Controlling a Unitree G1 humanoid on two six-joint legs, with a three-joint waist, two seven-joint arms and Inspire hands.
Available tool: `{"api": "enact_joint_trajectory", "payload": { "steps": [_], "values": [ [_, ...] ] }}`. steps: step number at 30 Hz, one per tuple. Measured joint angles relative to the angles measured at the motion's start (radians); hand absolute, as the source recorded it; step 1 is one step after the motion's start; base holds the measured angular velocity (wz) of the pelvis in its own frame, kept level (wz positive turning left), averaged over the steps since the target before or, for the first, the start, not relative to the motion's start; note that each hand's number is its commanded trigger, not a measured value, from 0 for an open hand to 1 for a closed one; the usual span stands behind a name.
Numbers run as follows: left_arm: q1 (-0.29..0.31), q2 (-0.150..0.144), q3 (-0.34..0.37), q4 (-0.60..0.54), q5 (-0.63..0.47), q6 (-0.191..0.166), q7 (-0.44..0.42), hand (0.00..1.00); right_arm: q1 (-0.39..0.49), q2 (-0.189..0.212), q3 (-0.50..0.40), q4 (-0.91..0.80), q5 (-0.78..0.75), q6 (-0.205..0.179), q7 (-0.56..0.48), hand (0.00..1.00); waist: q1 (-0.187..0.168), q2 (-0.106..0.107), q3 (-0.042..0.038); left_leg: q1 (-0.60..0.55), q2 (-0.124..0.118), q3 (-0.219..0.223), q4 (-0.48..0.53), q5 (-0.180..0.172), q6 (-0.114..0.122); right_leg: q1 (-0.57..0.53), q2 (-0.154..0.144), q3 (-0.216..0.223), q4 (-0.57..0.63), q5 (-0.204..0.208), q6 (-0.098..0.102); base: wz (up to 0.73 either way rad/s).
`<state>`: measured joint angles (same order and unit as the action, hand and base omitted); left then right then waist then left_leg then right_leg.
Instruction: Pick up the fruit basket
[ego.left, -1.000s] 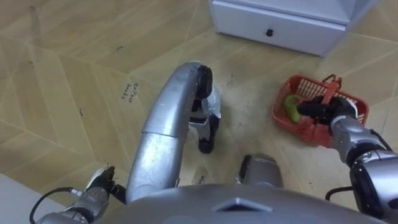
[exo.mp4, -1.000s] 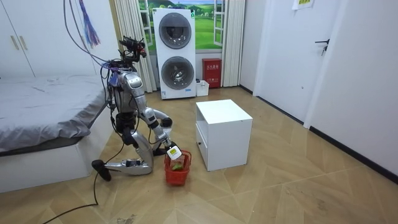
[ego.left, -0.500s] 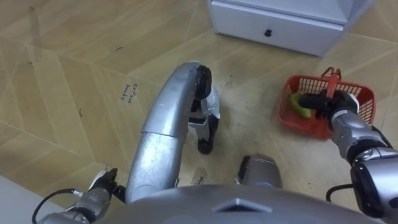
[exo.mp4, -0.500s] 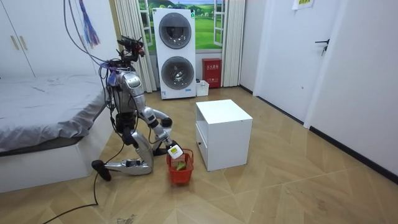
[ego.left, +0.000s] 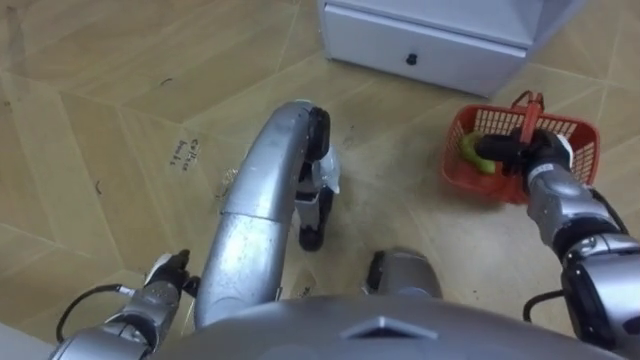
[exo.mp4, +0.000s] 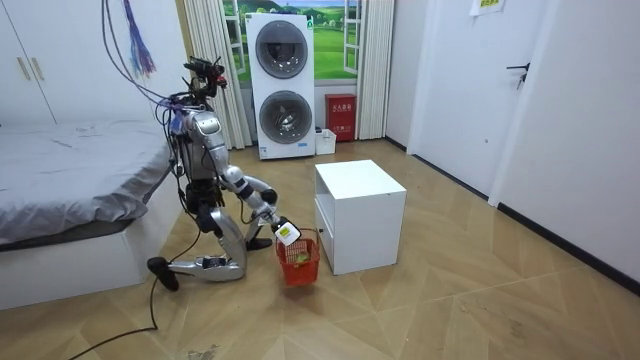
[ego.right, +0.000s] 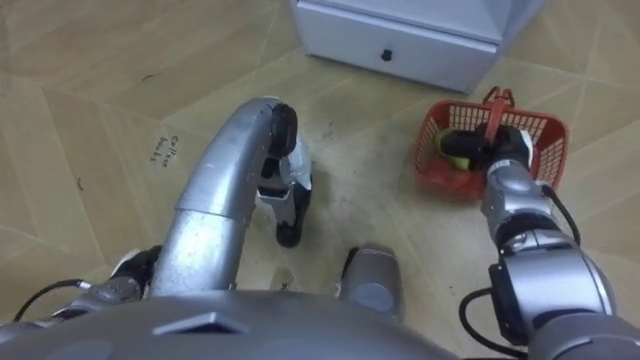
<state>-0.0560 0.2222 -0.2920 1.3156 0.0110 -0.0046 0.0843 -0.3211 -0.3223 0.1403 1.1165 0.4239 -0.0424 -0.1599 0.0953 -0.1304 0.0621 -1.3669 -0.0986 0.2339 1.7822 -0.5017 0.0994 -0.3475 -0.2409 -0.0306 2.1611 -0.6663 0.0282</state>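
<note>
Presently: basket (ego.left: 472, 186), red, green fruit (ego.left: 468, 150) inside, beside the cabinet (ego.left: 430, 45), seemingly just clear of the floor. Right hand (ego.left: 535, 158): curled round its handle. Left hand (ego.left: 160, 292): low, idle, open. Handling: lift straight and level, away from the cabinet.

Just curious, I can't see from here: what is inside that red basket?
A green fruit lies in the red basket; the right hand, curled round the handle, covers part of it and whatever else is inside.
</note>
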Motion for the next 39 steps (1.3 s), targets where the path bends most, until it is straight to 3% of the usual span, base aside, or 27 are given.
{"api": "enact_joint_trajectory", "payload": {
  "steps": [3, 6, 7, 8, 9, 10, 11, 12, 13, 14, 15, 16, 18, 19, 20, 21, 23, 24, 25, 27, 29, 32, 39],
  "values": [
    [-0.032, 0.007, 0.033, -0.005, 0.000, 0.003, 0.004, 0.00, -0.018, 0.001, -0.005, -0.057, -0.002, 0.001, -0.028, 1.00, -0.011, -0.001, -0.0003, -0.002, 0.000, -0.008, 0.012, -0.007, 0.014, 0.004, 0.007, 0.002, -0.007, -0.003, 0.007, -0.04],
    [-0.048, 0.027, 0.045, -0.042, 0.002, 0.010, 0.005, 0.00, -0.034, -0.002, -0.006, -0.100, -0.002, 0.002, -0.035, 1.00, -0.010, 0.007, -0.0024, 0.010, 0.014, -0.009, -0.001, -0.011, 0.040, 0.026, 0.058, 0.029, -0.074, -0.051, 0.025, -0.06],
    [-0.046, 0.022, 0.051, -0.051, 0.002, 0.016, 0.006, 0.00, -0.038, -0.005, -0.006, -0.120, 0.000, 0.012, -0.034, 1.00, -0.008, 0.025, -0.0046, 0.036, 0.025, -0.011, -0.040, -0.009, 0.050, 0.026, 0.082, 0.043, -0.144, -0.052, 0.025, -0.31],
    [-0.033, 0.014, 0.056, -0.069, 0.003, 0.029, 0.006, 0.00, -0.041, -0.006, -0.006, -0.143, 0.002, 0.025, -0.033, 1.00, -0.006, 0.045, -0.0121, 0.076, 0.033, -0.019, -0.114, -0.007, 0.053, 0.026, 0.091, 0.054, -0.253, -0.051, 0.024, -0.41],
    [-0.021, 0.011, 0.064, -0.076, 0.003, 0.035, 0.006, 0.00, -0.041, -0.005, -0.006, -0.157, 0.003, 0.033, -0.032, 1.00, -0.006, 0.052, -0.0161, 0.102, 0.037, -0.022, -0.161, -0.002, 0.054, 0.031, 0.090, 0.057, -0.326, -0.051, 0.024, -0.57],
    [0.007, 0.011, 0.091, -0.088, 0.009, 0.044, 0.006, 0.00, -0.032, -0.003, -0.007, -0.203, 0.017, 0.057, -0.032, 1.00, -0.006, 0.059, -0.0200, 0.171, 0.036, -0.023, -0.273, 0.012, 0.053, 0.062, 0.085, 0.061, -0.493, -0.044, 0.015, -0.56],
    [0.031, 0.012, 0.133, -0.087, 0.008, 0.051, 0.013, 0.00, -0.010, -0.003, -0.008, -0.263, 0.035, 0.067, -0.034, 1.00, -0.007, 0.062, -0.0221, 0.249, 0.029, -0.022, -0.397, 0.033, 0.052, 0.101, 0.083, 0.062, -0.668, 0.001, 0.015, -0.61],
    [0.056, 0.014, 0.170, -0.088, 0.002, 0.055, 0.021, 0.00, 0.007, -0.003, -0.010, -0.305, 0.037, 0.067, -0.034, 1.00, -0.013, 0.060, -0.0234, 0.333, 0.019, -0.018, -0.518, 0.055, 0.055, 0.132, 0.072, 0.062, -0.807, 0.096, 0.022, -0.43],
    [0.066, 0.016, 0.180, -0.087, 0.001, 0.058, 0.025, 0.00, 0.014, -0.003, -0.013, -0.317, 0.036, 0.068, -0.034, 1.00, -0.015, 0.060, -0.0244, 0.375, 0.011, -0.016, -0.577, 0.068, 0.058, 0.145, 0.065, 0.059, -0.862, 0.158, 0.028, -0.32],
    [0.081, 0.022, 0.186, -0.091, 0.001, 0.063, 0.036, 0.00, 0.048, -0.002, -0.034, -0.366, 0.027, 0.070, -0.046, 1.00, -0.016, 0.063, -0.0271, 0.456, 0.004, -0.015, -0.690, 0.092, 0.065, 0.160, 0.062, 0.058, -0.948, 0.305, 0.034, -0.29],
    [0.089, 0.030, 0.193, -0.114, 0.002, 0.066, 0.046, 0.00, 0.074, 0.004, -0.049, -0.426, 0.018, 0.070, -0.053, 1.00, -0.016, 0.062, -0.0277, 0.535, -0.001, -0.015, -0.793, 0.114, 0.067, 0.149, 0.054, 0.057, -0.981, 0.420, 0.047, -0.35],
    [0.094, 0.034, 0.195, -0.119, 0.005, 0.066, 0.050, 0.00, 0.080, 0.005, -0.049, -0.446, 0.009, 0.072, -0.053, 1.00, -0.015, 0.062, -0.0280, 0.572, -0.002, -0.015, -0.838, 0.123, 0.066, 0.131, 0.055, 0.056, -0.981, 0.429, 0.047, -0.44],
    [0.091, 0.036, 0.206, -0.117, 0.009, 0.062, 0.078, 0.00, 0.100, 0.006, -0.044, -0.485, -0.034, 0.089, -0.047, 1.00, -0.012, 0.064, -0.0295, 0.688, -0.001, -0.016, -0.962, 0.147, 0.063, 0.067, 0.057, 0.045, -0.945, 0.393, 0.048, -0.40],
    [0.092, 0.032, 0.224, -0.122, 0.013, 0.057, 0.088, 0.00, 0.117, 0.005, -0.044, -0.519, -0.052, 0.101, -0.047, 1.00, -0.011, 0.069, -0.0357, 0.768, 0.004, -0.019, -1.040, 0.162, 0.057, 0.025, 0.059, 0.035, -0.952, 0.346, 0.043, -0.42],
    [0.093, 0.032, 0.227, -0.123, 0.014, 0.051, 0.103, 0.00, 0.132, 0.005, -0.045, -0.552, -0.056, 0.103, -0.048, 1.00, -0.015, 0.073, -0.0385, 0.841, 0.013, -0.023, -1.110, 0.176, 0.050, -0.001, 0.061, 0.025, -1.003, 0.302, 0.046, -0.42],
    [0.094, 0.032, 0.227, -0.123, 0.014, 0.048, 0.113, 0.00, 0.140, 0.005, -0.045, -0.569, -0.056, 0.104, -0.048, 1.00, -0.017, 0.073, -0.0395, 0.875, 0.018, -0.026, -1.142, 0.184, 0.045, -0.012, 0.061, 0.023, -1.041, 0.288, 0.047, -0.28],
    [0.095, 0.021, 0.229, -0.128, 0.013, 0.041, 0.144, 0.00, 0.158, 0.005, -0.047, -0.605, -0.058, 0.106, -0.055, 1.00, -0.032, 0.067, -0.0428, 0.986, 0.040, -0.046, -1.224, 0.204, 0.027, -0.018, 0.050, -0.012, -1.284, 0.274, 0.055, -0.14],
    [0.104, 0.016, 0.229, -0.150, 0.007, 0.040, 0.148, 0.00, 0.165, 0.005, -0.048, -0.633, -0.058, 0.105, -0.069, 1.00, -0.033, 0.055, -0.0501, 1.013, 0.048, -0.048, -1.234, 0.206, 0.023, -0.010, 0.049, -0.039, -1.453, 0.294, 0.048, -0.04],
    [0.109, 0.014, 0.229, -0.164, 0.001, 0.040, 0.150, 0.00, 0.170, 0.005, -0.049, -0.653, -0.058, 0.103, -0.074, 1.00, -0.036, 0.049, -0.0509, 1.020, 0.050, -0.049, -1.229, 0.206, 0.023, -0.004, 0.050, -0.044, -1.525, 0.310, 0.052, 0.08],
    [0.132, -0.014, 0.245, -0.191, 0.007, 0.036, 0.153, 0.00, 0.188, 0.005, -0.055, -0.709, -0.054, 0.086, -0.085, 1.00, -0.030, 0.052, -0.0557, 1.083, 0.070, -0.073, -1.286, 0.225, -0.011, 0.080, 0.086, -0.087, -1.648, 0.362, 0.038, -0.05],
    [0.159, -0.020, 0.258, -0.197, 0.028, 0.028, 0.163, 0.00, 0.213, 0.006, -0.056, -0.787, -0.039, 0.081, -0.085, 1.00, -0.020, 0.055, -0.0579, 1.141, 0.083, -0.086, -1.380, 0.244, -0.039, 0.150, 0.118, -0.106, -1.753, 0.406, 0.024, -0.18],
    [0.205, -0.020, 0.286, -0.200, 0.075, 0.039, 0.191, 0.00, 0.251, 0.018, -0.056, -0.859, -0.046, 0.065, -0.077, 1.00, -0.018, 0.046, -0.0582, 1.207, 0.092, -0.098, -1.451, 0.262, -0.053, 0.231, 0.140, -0.120, -1.849, 0.431, 0.018, 0.06],
    [0.276, -0.026, 0.311, -0.213, 0.193, 0.079, 0.167, 0.00, 0.238, 0.040, -0.056, -0.975, -0.085, 0.070, -0.068, 1.00, -0.008, 0.043, -0.0597, 1.262, 0.102, -0.109, -1.482, 0.266, -0.058, 0.311, 0.157, -0.123, -1.918, 0.439, 0.011, 0.05]
  ]
}}
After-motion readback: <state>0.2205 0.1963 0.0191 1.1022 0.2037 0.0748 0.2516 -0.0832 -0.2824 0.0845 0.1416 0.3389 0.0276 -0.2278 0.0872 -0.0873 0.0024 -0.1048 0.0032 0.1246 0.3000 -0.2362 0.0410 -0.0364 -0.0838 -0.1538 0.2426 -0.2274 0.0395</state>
